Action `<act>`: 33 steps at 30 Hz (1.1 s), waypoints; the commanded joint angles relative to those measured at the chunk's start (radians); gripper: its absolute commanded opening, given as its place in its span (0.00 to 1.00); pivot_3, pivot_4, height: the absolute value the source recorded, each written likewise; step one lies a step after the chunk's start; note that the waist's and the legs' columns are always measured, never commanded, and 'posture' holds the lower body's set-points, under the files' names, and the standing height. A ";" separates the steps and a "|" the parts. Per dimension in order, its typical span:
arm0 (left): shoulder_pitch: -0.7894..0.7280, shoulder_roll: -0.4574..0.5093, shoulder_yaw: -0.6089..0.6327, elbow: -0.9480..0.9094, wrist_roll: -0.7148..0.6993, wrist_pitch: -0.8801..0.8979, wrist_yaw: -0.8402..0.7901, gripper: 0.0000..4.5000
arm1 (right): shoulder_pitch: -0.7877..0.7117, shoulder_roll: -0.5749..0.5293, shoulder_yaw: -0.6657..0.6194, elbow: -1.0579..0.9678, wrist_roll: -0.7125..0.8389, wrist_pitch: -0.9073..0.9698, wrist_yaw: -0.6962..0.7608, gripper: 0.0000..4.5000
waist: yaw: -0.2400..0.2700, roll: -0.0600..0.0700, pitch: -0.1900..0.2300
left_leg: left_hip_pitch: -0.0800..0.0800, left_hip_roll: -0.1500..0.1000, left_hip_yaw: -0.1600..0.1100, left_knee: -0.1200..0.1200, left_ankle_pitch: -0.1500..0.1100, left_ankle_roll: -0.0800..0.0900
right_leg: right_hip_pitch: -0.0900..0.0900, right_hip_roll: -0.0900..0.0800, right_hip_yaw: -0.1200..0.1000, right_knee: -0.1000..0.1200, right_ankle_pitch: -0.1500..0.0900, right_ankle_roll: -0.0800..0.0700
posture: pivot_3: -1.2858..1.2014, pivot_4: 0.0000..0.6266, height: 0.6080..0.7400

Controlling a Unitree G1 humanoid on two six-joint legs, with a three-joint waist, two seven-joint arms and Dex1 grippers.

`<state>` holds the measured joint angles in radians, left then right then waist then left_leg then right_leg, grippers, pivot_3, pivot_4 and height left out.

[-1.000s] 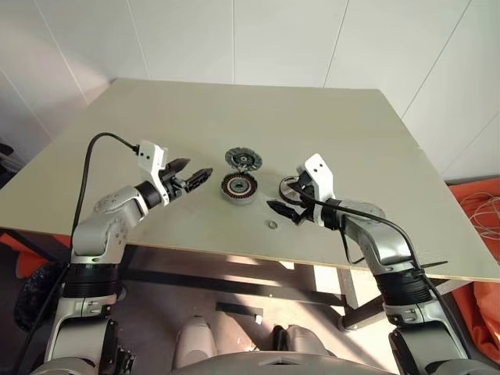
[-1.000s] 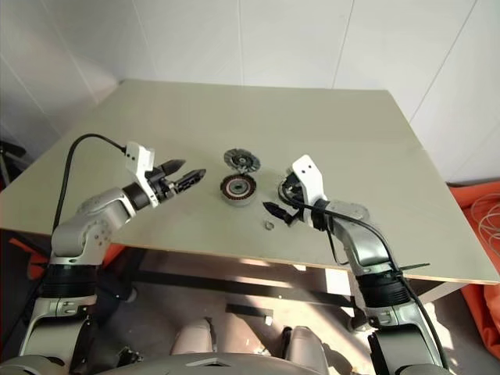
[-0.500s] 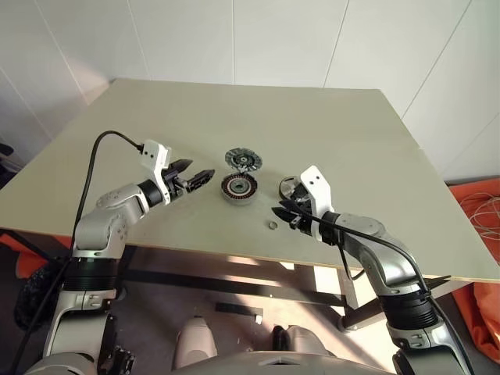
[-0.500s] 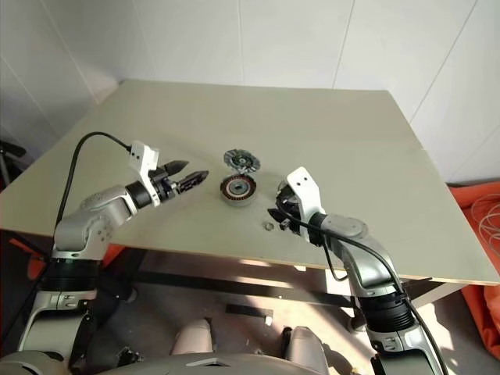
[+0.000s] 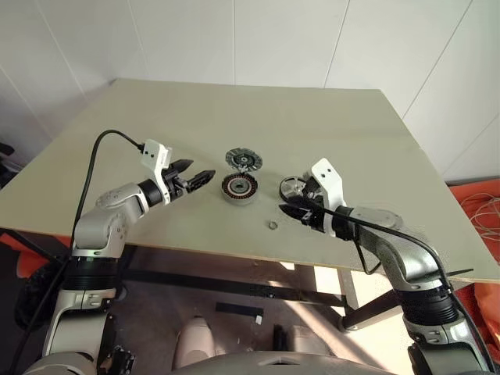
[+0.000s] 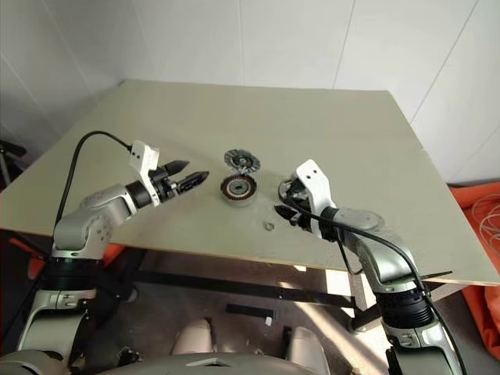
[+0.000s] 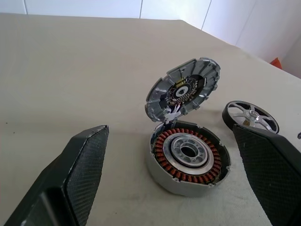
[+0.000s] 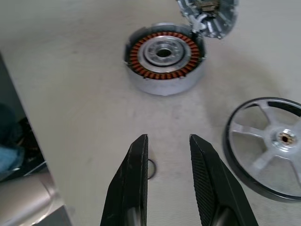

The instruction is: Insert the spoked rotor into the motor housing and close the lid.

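Pale beige bench [image 5: 328, 133], matte top, w/ a small loose metal ring [image 5: 272, 225] lying flat nr the near edge, about mid-bench. White panelled wall [image 5: 234, 39] behind the far edge & along both sides. Orange cloth or bag [image 5: 478, 205] on the floor at far right, w/ a pale cord over it. Grey floor [image 5: 250, 312] under the bench, dark crossbars of the frame below.

Bench [image 5: 328, 125] bare behind and on both sides of the parts. Lid [image 7: 183, 89] stands propped open at the far rim of motor housing [image 7: 187, 157], blocking that side; housing top open. Spoked rotor [image 8: 268, 146] lies flat just beside housing; small ring [image 5: 272, 225] loose near the front edge.
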<state>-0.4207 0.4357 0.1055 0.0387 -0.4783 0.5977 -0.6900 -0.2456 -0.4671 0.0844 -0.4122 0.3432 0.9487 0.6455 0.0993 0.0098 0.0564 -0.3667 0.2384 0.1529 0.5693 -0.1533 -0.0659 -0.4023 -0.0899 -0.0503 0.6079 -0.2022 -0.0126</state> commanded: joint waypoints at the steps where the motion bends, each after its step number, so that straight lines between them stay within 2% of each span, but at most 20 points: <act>1: -0.020 0.023 0.001 -0.019 0.001 0.007 -0.011 1.00 | 0.028 0.004 0.003 -0.031 0.018 0.026 -0.030 0.33 | 0.000 0.000 0.000 | 0.000 0.000 0.000 0.000 0.000 0.000 | 0.000 0.000 0.000 0.000 0.000 0.000 | 0.52 0.00 1.00; 7: -0.029 0.049 0.002 -0.021 -0.002 0.025 -0.017 1.00 | 0.050 0.043 0.029 -0.059 0.037 0.049 -0.074 0.33 | -0.001 0.000 0.000 | 0.001 0.000 0.000 0.000 0.000 0.000 | 0.000 0.000 0.000 0.000 0.000 0.000 | 0.52 0.00 1.00; 16: -0.022 0.089 0.012 -0.052 -0.012 0.055 -0.018 1.00 | 0.031 0.104 0.093 0.019 0.018 -0.013 -0.092 0.33 | -0.001 0.000 0.000 | 0.001 0.000 0.000 0.000 0.000 0.000 | 0.000 0.000 0.000 0.000 0.000 0.000 | 0.52 0.00 1.00; 25: -0.013 0.096 0.021 -0.067 -0.013 0.056 -0.009 1.00 | -0.019 0.109 0.120 0.147 -0.019 -0.115 -0.075 0.33 | -0.002 0.000 0.000 | 0.000 0.000 0.000 0.000 0.000 -0.001 | 0.000 0.000 0.000 0.000 0.000 0.000 | 0.52 0.00 1.00; 33: -0.009 0.100 0.029 -0.071 -0.011 0.053 -0.008 1.00 | -0.003 0.103 0.127 0.216 -0.031 -0.177 -0.054 0.33 | -0.002 0.000 0.000 | 0.000 0.000 0.000 0.000 0.000 -0.001 | 0.000 0.000 0.000 0.000 0.000 0.000 | 0.52 0.00 1.00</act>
<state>-0.4219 0.5203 0.1128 -0.0015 -0.4847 0.6621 -0.6953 -0.2447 -0.3627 0.2103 -0.1874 0.3134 0.7998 0.5846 0.0973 0.0099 0.0564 -0.3665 0.2382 0.1524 0.5690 -0.1530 -0.0664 -0.4022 -0.0900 -0.0504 0.6080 -0.2022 -0.0126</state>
